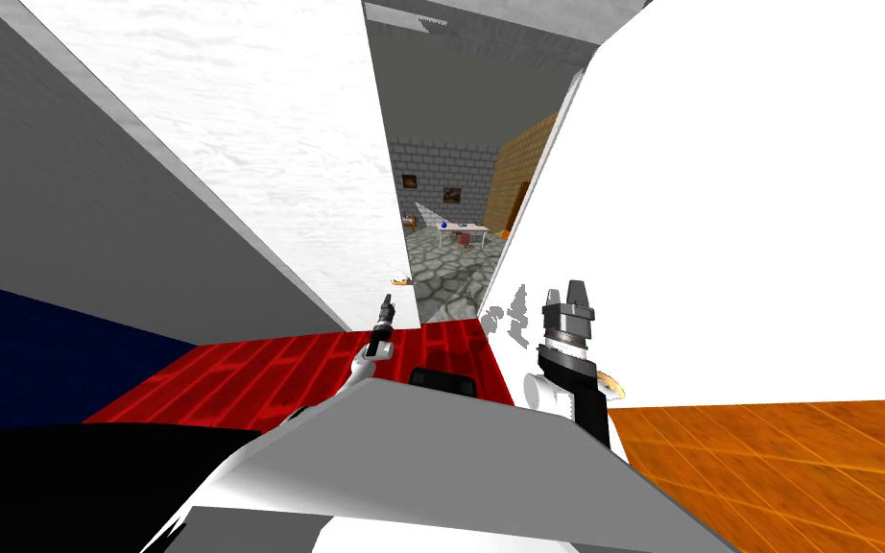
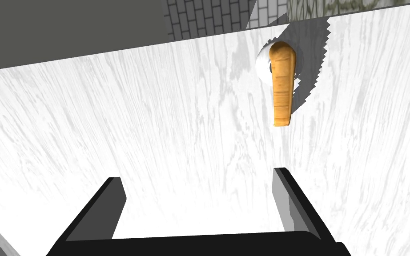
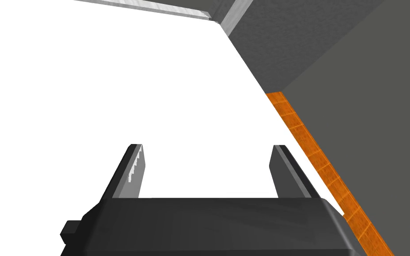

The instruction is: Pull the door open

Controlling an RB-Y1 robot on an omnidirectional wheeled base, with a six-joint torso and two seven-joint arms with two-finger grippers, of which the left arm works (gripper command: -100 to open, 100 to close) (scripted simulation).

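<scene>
Left wrist view: the left gripper (image 2: 198,175) holds its two fingers spread wide with nothing between them, facing the white grained door (image 2: 146,133) close ahead. Beyond the fingertips, in line with one finger and clear of it, the orange lever handle (image 2: 282,84) hangs from a round white base on the door's face. The right gripper (image 3: 207,146) is likewise spread and empty, pointed at a flat, plain white surface (image 3: 155,80), with a strip of orange wall (image 3: 315,164) off to one side. In the head view a red floor (image 1: 268,370) lies under both arms. The door's free edge stands just past the left gripper, and an opening beside it shows a stone-paved floor (image 1: 441,274), a small white table (image 1: 465,228) and, farthest, a grey brick wall (image 1: 441,168).
</scene>
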